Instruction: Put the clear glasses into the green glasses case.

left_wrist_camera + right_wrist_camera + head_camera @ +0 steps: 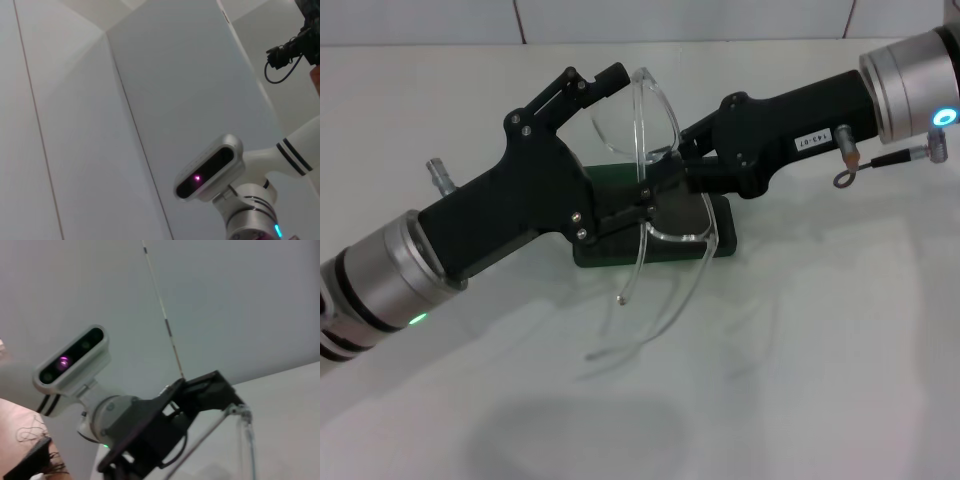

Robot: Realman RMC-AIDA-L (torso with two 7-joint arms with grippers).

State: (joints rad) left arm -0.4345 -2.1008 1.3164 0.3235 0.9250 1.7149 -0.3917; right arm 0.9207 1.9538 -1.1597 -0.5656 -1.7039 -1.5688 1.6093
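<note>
The clear glasses [658, 120] hang in the air above the green glasses case [720, 235], one lens high, the other low, their thin temple arms drooping toward the table. My right gripper [672, 165] comes in from the upper right and is shut on the frame near the bridge. My left gripper [628, 140] reaches from the lower left and is open, its fingers [600, 82] spread on either side of the upper lens. The case lies on the table under both hands, largely hidden. The right wrist view shows the left gripper [200, 390] and a clear temple arm [246, 430].
A white tabletop [820, 380] stretches out in front of the case. Both wrist views point upward at the other arm's wrist camera [207, 167] [70, 362] and pale wall panels.
</note>
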